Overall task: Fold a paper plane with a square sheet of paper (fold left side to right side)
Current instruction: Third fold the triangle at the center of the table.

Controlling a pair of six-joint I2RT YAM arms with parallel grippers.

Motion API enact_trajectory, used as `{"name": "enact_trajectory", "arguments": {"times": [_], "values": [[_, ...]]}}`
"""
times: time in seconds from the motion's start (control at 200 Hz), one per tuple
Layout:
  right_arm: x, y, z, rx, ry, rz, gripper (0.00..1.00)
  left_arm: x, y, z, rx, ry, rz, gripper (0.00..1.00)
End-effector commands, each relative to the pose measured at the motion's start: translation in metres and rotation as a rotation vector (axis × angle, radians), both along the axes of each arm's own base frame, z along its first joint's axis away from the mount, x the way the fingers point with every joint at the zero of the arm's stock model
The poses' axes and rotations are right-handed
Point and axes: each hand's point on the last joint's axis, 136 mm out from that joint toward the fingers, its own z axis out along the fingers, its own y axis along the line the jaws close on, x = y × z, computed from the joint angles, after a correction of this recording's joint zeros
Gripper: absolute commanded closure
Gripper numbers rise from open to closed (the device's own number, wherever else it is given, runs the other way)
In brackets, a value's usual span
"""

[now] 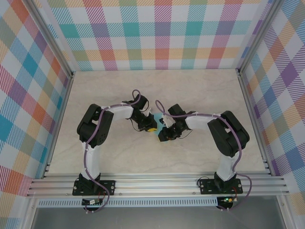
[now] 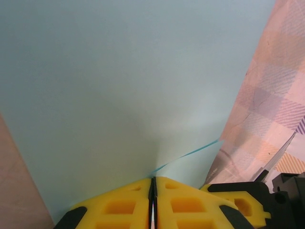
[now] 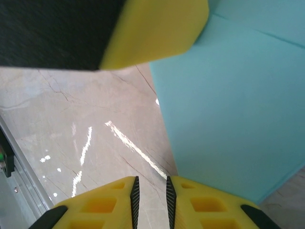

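The square sheet of paper (image 2: 133, 86) is plain turquoise and rises close in front of the left wrist camera. One thin edge of it runs down into the jaws. My left gripper (image 2: 153, 180) is shut on that paper, its yellow pads pressed together. From above, a small patch of the paper (image 1: 157, 116) shows between the two wrists, with the left gripper (image 1: 150, 128) beside it. My right gripper (image 3: 151, 179) hangs over the table just beside the paper (image 3: 228, 105); its jaws stand a narrow gap apart with nothing between them. A left finger (image 3: 157, 28) crosses above.
The marbled beige table (image 1: 200, 90) is walled by checked panels (image 1: 157, 33) at the back and sides. An aluminium rail (image 1: 157, 183) runs along the near edge, where both arm bases are bolted. The two arms crowd the table's middle.
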Motion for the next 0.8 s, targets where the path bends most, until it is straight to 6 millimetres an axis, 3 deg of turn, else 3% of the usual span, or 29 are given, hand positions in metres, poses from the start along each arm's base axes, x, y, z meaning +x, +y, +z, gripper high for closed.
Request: {"name": "enact_trajectory", "arguments": {"times": [0.0,0.22,0.48,0.615,0.795], "values": [[-0.029,-0.017,-0.019,-0.059,0.106,0.012,0.79,-0.016,0.025,-0.053,0.176,0.056,-0.003,0.90],[-0.048,-0.036,-0.027,-0.104,0.135,-0.010,0.83,-0.015,0.026,-0.053,0.186,0.052,-0.006,0.90],[-0.051,-0.039,-0.012,-0.078,0.136,-0.038,0.84,-0.015,0.026,-0.052,0.186,0.048,-0.007,0.90],[-0.045,-0.036,0.007,-0.056,0.100,-0.038,0.85,-0.014,0.025,-0.050,0.177,0.047,-0.006,0.90],[-0.021,-0.022,0.045,0.015,0.007,-0.058,0.86,-0.012,0.023,-0.046,0.169,0.040,-0.007,0.90]]}}
